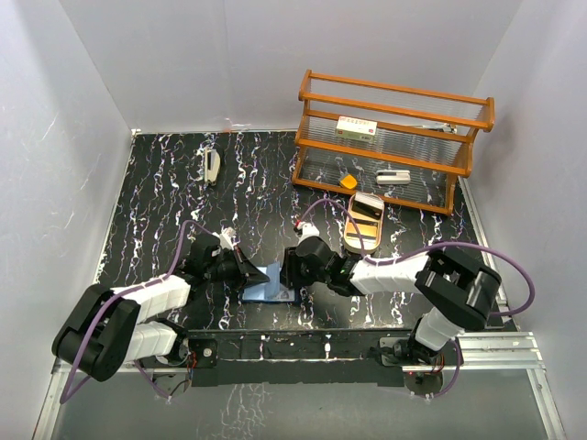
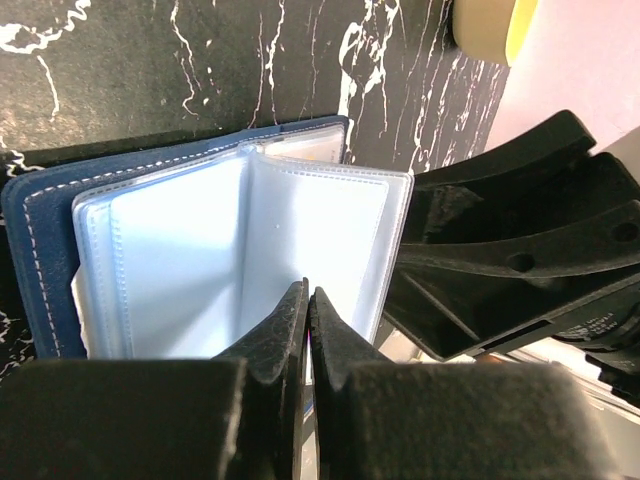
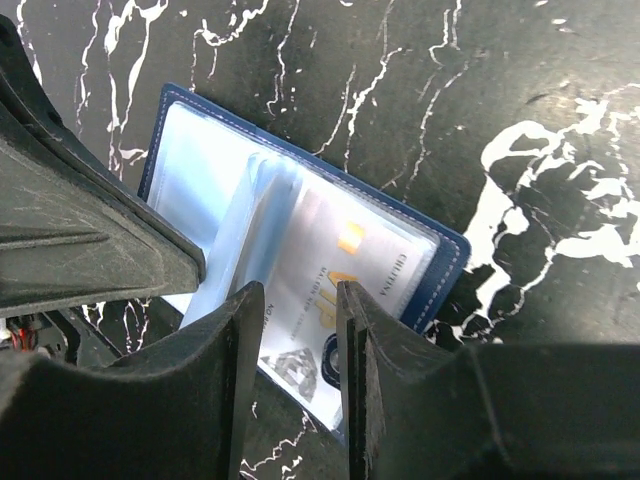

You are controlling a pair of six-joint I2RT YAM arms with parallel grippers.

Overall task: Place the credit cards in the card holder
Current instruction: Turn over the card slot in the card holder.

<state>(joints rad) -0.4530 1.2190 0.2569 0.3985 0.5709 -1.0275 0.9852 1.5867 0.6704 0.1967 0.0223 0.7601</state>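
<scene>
Left gripper (image 2: 308, 302) is pinched shut on a clear sleeve (image 2: 330, 230) of the open navy card holder (image 2: 30, 250), flat on the marbled table (image 2: 200, 60). Right gripper (image 3: 297, 310), jaws parted, is over a credit card (image 3: 325, 270) inside the holder. The card is already in, and the right gripper lets go while the sleeve is held taut.

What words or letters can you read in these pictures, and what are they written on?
"CHI HINA": roughly, as it is blurred; it runs along the edge of the credit card in the card holder.
Other print on that card: too blurred to read.
Label on the box on the wooden shelf: too small to read.
</scene>
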